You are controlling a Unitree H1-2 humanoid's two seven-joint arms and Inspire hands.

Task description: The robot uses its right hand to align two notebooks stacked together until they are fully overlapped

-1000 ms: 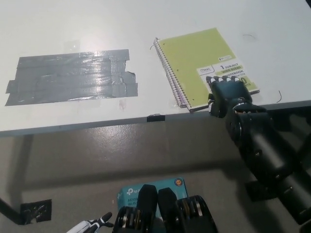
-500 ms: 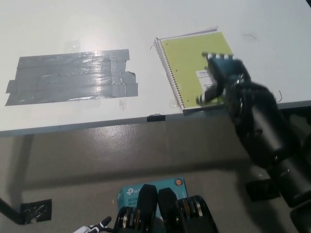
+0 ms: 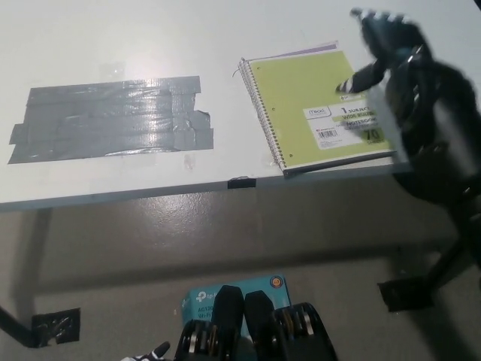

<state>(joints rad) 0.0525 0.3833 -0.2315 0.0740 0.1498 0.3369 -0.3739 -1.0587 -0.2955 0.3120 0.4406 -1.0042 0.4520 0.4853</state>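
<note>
A lime-green spiral notebook (image 3: 312,109) lies on the white table (image 3: 225,37), its spiral on the left and its front edge at the table's rim. A second notebook lies beneath it; only a thin purple strip (image 3: 312,50) shows past the far edge. My black right hand (image 3: 383,41) hovers blurred well above the table, fingers spread, holding nothing. Its arm covers the notebook's right edge. A sliver of my white left hand (image 3: 154,352) shows at the bottom edge.
A large patch of grey duct tape (image 3: 113,120) covers the table's left part. A small black tape mark (image 3: 240,182) sits on the front rim. Below on the floor are a teal box (image 3: 225,297) and a black tape piece (image 3: 56,327).
My right hand has risen from the notebook's near right corner to well above it. The lower notebook's edge, earlier showing by the spiral, now peeks out at the far side.
</note>
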